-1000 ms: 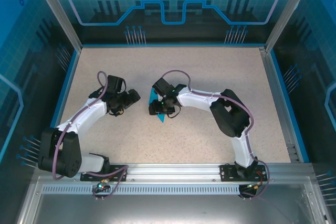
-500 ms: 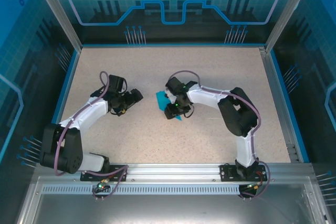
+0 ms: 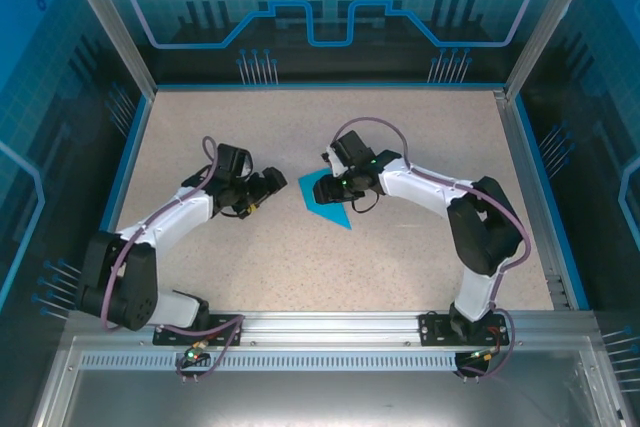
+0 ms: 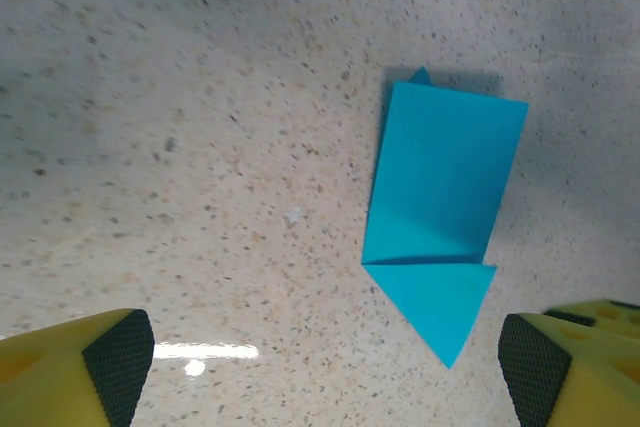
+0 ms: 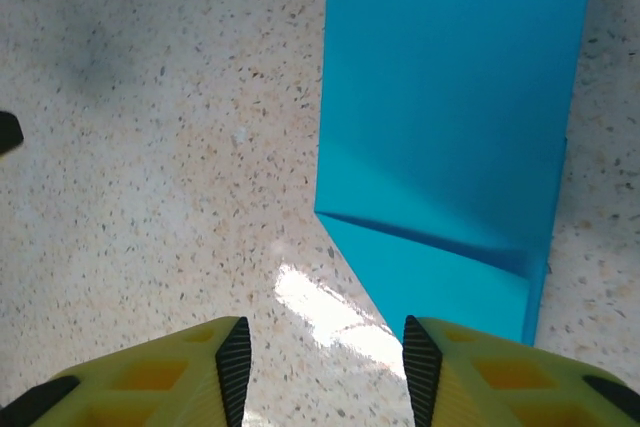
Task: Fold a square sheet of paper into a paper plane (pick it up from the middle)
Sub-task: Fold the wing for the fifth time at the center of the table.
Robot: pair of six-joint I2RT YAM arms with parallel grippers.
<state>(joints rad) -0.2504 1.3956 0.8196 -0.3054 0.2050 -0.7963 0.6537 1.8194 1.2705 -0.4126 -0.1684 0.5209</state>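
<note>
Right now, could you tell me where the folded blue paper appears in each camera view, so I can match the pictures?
Top external: the folded blue paper lies near the middle of the speckled table.
Left wrist: the paper sits right of centre, point toward the bottom.
Right wrist: the paper fills the upper right, point toward the bottom.
Shared landmark: its triangular pointed end.

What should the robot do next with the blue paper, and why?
Probably nudge the right gripper forward and down onto the folded blue paper. The paper lies flat on the table. That gripper's jaws are apart right beside its pointed flap, while the left gripper hangs wide open farther off.
</note>
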